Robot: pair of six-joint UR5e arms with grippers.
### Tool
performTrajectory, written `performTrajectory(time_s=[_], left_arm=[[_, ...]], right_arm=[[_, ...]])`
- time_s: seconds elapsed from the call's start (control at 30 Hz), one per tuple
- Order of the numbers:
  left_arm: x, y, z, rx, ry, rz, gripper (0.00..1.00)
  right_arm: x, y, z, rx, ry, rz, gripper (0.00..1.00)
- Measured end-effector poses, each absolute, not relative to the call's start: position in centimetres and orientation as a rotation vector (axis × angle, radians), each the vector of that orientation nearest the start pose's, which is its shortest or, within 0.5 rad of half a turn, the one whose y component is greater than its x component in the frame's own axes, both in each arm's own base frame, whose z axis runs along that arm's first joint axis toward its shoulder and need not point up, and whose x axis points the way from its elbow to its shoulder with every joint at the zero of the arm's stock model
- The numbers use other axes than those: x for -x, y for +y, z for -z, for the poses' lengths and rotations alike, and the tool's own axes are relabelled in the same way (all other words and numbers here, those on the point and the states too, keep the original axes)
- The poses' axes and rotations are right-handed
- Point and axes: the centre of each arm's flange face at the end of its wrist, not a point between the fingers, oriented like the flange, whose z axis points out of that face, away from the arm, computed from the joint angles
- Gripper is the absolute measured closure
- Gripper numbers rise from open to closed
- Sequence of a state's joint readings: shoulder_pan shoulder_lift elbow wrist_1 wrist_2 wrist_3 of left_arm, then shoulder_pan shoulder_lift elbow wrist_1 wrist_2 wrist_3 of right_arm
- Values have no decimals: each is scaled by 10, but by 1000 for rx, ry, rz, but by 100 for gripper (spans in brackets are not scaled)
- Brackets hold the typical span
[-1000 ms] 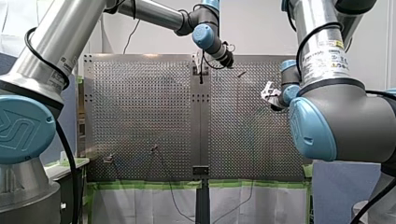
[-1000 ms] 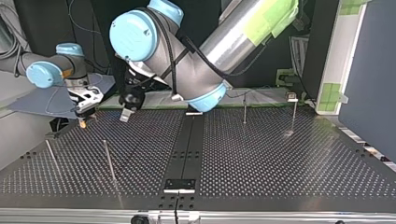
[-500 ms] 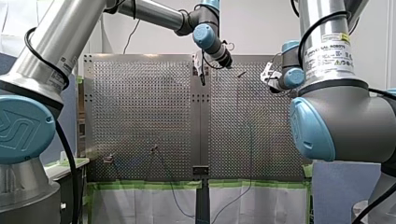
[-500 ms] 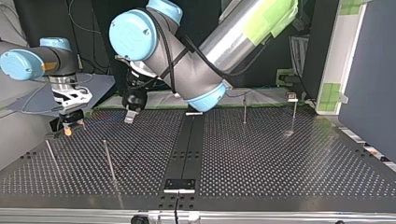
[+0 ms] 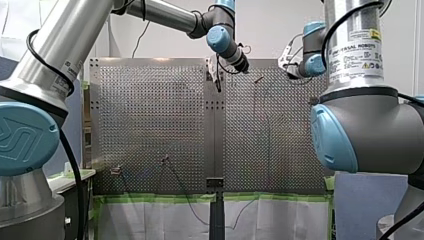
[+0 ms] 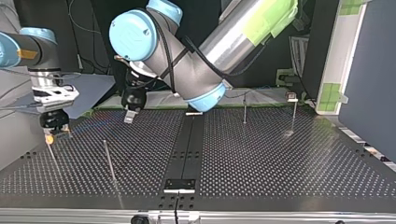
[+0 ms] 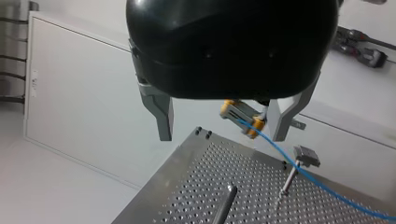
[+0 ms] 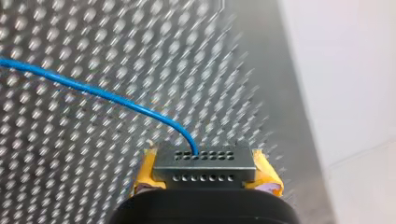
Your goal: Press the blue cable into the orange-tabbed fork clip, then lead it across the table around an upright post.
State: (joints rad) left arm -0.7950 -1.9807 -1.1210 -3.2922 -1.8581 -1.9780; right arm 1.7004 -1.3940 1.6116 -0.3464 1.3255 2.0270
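The right arm's end effector (image 8: 205, 168) is clamped on the blue cable (image 8: 107, 96). In the right wrist view the cable comes out between the two yellow pads (image 8: 145, 173), at a grey perforated piece, and goes away in a gentle curve over the perforated worktop (image 8: 70, 154). In the top view this end effector hangs over the worktop's left edge, with its yellow tip pointing down.

The left arm's end effector (image 7: 223, 134) is black, and its metal fingers (image 7: 159, 109) are spread wide. In the left wrist view the right arm's end effector shows far off between them, closer to one finger than to the other. The cable runs from it downward, past a post with a grey clip head (image 7: 306, 156). A plain post (image 7: 224, 205) stands nearer to the camera.

In the top view the left arm's end effector hovers over the rear part of the worktop, to the left of the dark centre strip (image 6: 187, 144) and well apart from the other end effector.

At the top view's right rear stand a short post (image 6: 244, 109) and a taller post (image 6: 293, 116) with a small clip on top. Whether this clip is the orange-tabbed one, I cannot tell from here.
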Motion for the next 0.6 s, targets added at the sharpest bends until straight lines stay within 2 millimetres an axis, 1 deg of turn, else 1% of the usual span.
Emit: performTrajectory(time_s=[0.2, 0.43, 0.53, 0.6], left_arm=[[-377, -538, -459, -98, 1716, 737, 0], [-377, -543, -458, -90, 1729, 833, 0], [-379, -544, -458, -82, 1731, 882, 0], [-382, -545, -459, -74, 1724, 919, 0]], right_arm=[[-232, -525, -440, -1217, -1212, -1911, 100], [-237, -501, -479, -1225, -1100, -1983, 100], [-238, -493, -491, -1222, -1069, -2001, 100], [-239, -490, -494, -1223, -1060, -2007, 100]])
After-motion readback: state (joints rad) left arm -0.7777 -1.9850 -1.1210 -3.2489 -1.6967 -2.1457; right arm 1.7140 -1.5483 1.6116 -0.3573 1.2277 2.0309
